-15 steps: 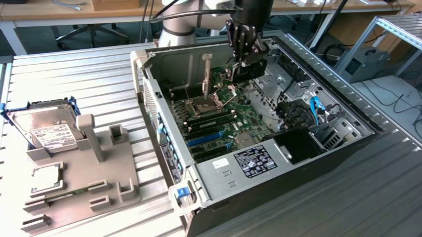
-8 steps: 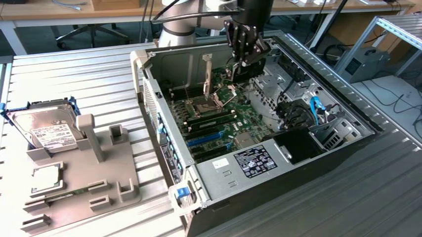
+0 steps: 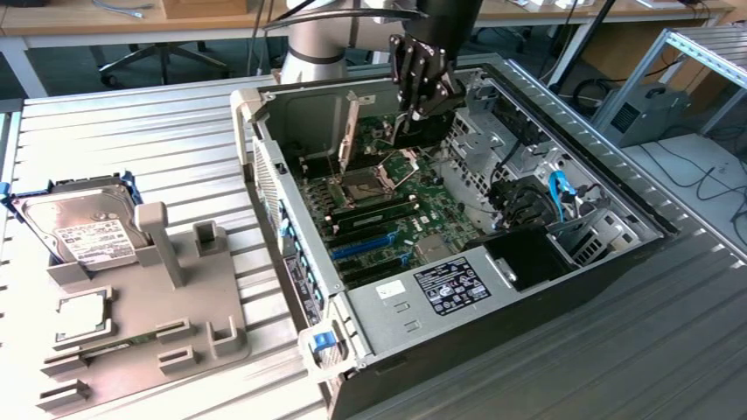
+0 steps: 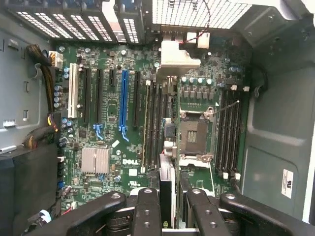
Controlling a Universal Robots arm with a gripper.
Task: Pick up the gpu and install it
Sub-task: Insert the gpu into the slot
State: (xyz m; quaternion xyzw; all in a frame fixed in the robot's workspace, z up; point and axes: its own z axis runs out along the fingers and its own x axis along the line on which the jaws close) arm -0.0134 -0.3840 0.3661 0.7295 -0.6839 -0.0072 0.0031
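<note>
My gripper [image 3: 418, 94] hangs inside the open computer case [image 3: 262, 166], over the far end of the green motherboard [image 3: 397, 206]. It is shut on the gpu [image 4: 168, 179], a thin card seen edge-on between the two black fingers [image 4: 146, 206], with a silvery strip along one side. In the exterior view the gpu [image 3: 401, 128] reaches out to the left of the fingers. Beneath the card lie the memory slots and the open CPU socket [image 4: 194, 135]. The blue expansion slot [image 4: 123, 101] lies off to one side of the card, apart from it.
On the exterior view's left a grey fixture [image 3: 140, 324] carries a silver hard drive [image 3: 84, 229] and a square CPU chip [image 3: 80, 317]. In the case, the power supply [image 3: 450, 284], cables [image 3: 561, 197] and drive bays [image 3: 520, 131] crowd the exterior view's right side.
</note>
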